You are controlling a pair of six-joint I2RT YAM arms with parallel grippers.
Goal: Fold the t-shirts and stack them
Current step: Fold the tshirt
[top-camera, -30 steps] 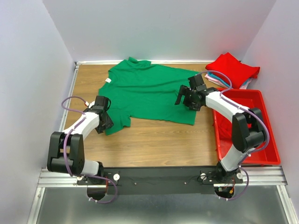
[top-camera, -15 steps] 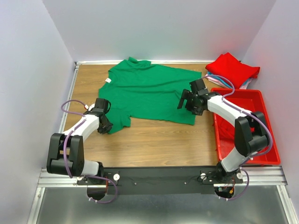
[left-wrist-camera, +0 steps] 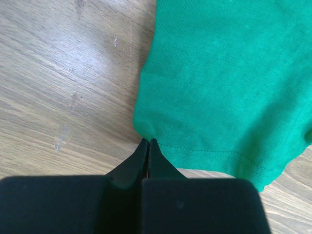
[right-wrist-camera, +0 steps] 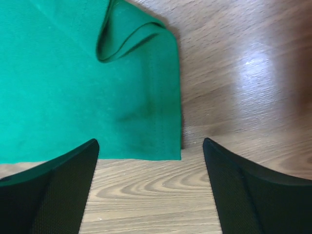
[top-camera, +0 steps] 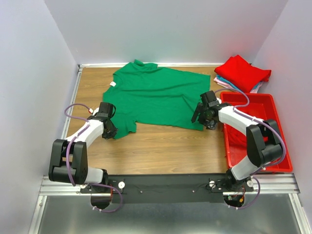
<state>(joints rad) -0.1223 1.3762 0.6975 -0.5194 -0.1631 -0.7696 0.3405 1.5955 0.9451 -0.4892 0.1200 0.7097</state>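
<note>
A bright green t-shirt lies spread flat on the wooden table, with a white label at its neck. My left gripper sits at the shirt's near left sleeve. In the left wrist view it is shut, and the tips pinch the corner of the green hem. My right gripper is at the shirt's near right corner. There it stands open, its fingers astride the bottom corner of the shirt, low over the wood. A folded red t-shirt tops a stack at the back right.
A red plastic bin stands along the right side, close beside my right arm. Pink and light blue folded shirts show under the red one. White walls close in the table on three sides. A small fold curls at the green shirt's right edge.
The left gripper has closed on the sleeve's hem corner. The right gripper has moved right and toward the near edge, down to the shirt's bottom right corner.
</note>
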